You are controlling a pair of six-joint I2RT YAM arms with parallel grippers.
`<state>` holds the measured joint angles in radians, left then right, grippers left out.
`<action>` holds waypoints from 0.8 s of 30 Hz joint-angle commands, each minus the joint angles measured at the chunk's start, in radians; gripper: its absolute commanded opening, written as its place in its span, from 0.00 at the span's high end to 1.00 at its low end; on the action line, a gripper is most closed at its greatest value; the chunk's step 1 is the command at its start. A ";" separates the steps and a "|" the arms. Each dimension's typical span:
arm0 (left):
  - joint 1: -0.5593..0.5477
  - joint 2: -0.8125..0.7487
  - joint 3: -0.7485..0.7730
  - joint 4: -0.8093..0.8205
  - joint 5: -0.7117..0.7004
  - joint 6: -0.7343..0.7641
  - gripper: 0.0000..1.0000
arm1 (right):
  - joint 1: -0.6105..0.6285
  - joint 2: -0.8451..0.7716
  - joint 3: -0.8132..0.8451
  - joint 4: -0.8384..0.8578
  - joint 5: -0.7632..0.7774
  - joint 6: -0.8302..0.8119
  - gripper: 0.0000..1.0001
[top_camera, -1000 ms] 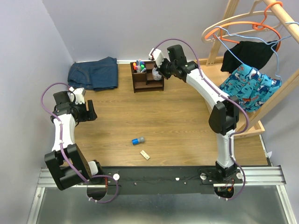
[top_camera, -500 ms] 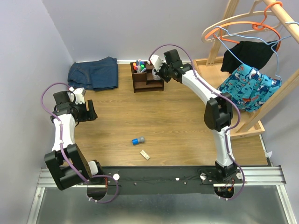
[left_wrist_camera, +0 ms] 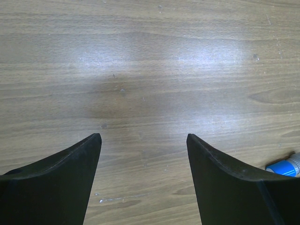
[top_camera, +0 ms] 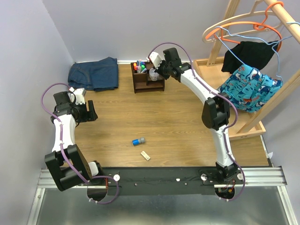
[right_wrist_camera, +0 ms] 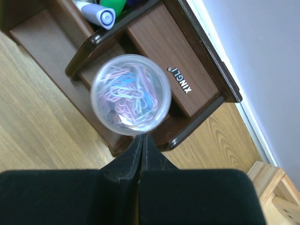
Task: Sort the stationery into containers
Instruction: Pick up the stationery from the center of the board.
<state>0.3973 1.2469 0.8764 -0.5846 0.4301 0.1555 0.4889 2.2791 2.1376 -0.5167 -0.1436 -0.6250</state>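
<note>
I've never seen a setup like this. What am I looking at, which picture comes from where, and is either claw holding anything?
Two robot arms are bolted at the near edge of a wooden table. The wide picture looks down from above. The other two come from a camera on each wrist and show that arm's own fingers. The left gripper hangs open over bare wood and holds nothing. The right gripper is shut, holds nothing and presses against a clear round tub of paper clips in the dark brown organiser, which has markers in it. A blue-grey cylinder and a beige block lie loose on the table. Folded jeans lie at the far left corner.
</note>
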 commanded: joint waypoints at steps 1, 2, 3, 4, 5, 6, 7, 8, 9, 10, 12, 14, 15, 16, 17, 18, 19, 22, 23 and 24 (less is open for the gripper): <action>0.005 0.009 0.010 0.000 -0.001 0.001 0.18 | -0.006 0.054 0.064 0.026 -0.002 0.025 0.92; 0.005 0.009 0.010 0.000 -0.002 0.004 0.17 | -0.006 0.057 0.067 0.026 -0.005 0.025 0.92; 0.006 0.009 0.010 -0.001 -0.002 0.003 0.18 | -0.004 0.063 0.070 0.026 -0.007 0.027 0.92; 0.005 0.011 0.012 0.000 -0.002 0.004 0.17 | -0.006 0.065 0.074 0.024 -0.010 0.027 0.92; 0.005 0.009 0.010 -0.001 -0.004 0.004 0.17 | -0.003 0.066 0.074 0.020 -0.011 0.028 0.92; 0.005 0.011 0.010 -0.001 -0.004 0.006 0.17 | -0.004 0.068 0.074 0.018 -0.013 0.030 0.92; 0.005 0.009 0.010 -0.001 -0.005 0.006 0.17 | -0.004 0.066 0.071 0.020 -0.013 0.030 0.92; 0.006 0.011 0.010 0.000 -0.005 0.006 0.17 | -0.004 0.066 0.071 0.021 -0.013 0.031 0.91; 0.008 0.011 0.010 -0.001 -0.008 0.007 0.17 | -0.004 0.065 0.071 0.021 -0.010 0.034 0.91; 0.006 0.011 0.009 -0.001 -0.007 0.007 0.17 | -0.004 0.062 0.068 0.023 -0.008 0.038 0.91; 0.006 0.011 0.009 -0.001 -0.007 0.004 0.17 | -0.003 0.056 0.062 0.030 -0.011 0.039 0.91; 0.006 0.011 0.009 0.002 -0.007 0.006 0.18 | -0.004 0.054 0.064 0.029 -0.025 0.044 0.91; 0.006 0.013 0.010 0.003 -0.005 0.004 0.18 | -0.004 0.056 0.068 0.029 -0.028 0.054 0.91; 0.008 0.014 0.010 0.003 -0.007 0.004 0.18 | -0.004 0.060 0.074 0.026 -0.034 0.057 0.91; 0.008 0.014 0.010 0.005 -0.007 0.003 0.17 | -0.001 0.068 0.079 0.021 -0.036 0.059 0.91; 0.008 0.014 0.012 0.003 -0.008 0.004 0.17 | 0.000 0.071 0.082 0.023 -0.034 0.061 0.91; 0.006 0.016 0.012 0.003 -0.008 0.004 0.17 | 0.002 0.072 0.084 0.024 -0.031 0.061 0.91; 0.008 0.009 0.012 -0.003 -0.011 0.007 0.17 | 0.008 0.079 0.087 0.029 -0.014 0.061 0.91; 0.008 0.006 0.010 -0.004 -0.010 0.007 0.17 | 0.008 0.077 0.087 0.030 -0.013 0.062 0.91; 0.009 0.002 0.007 -0.004 -0.011 0.010 0.17 | 0.007 0.071 0.081 0.032 -0.011 0.062 0.91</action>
<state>0.3973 1.2583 0.8764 -0.5846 0.4294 0.1558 0.4900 2.3287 2.1914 -0.5049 -0.1516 -0.5797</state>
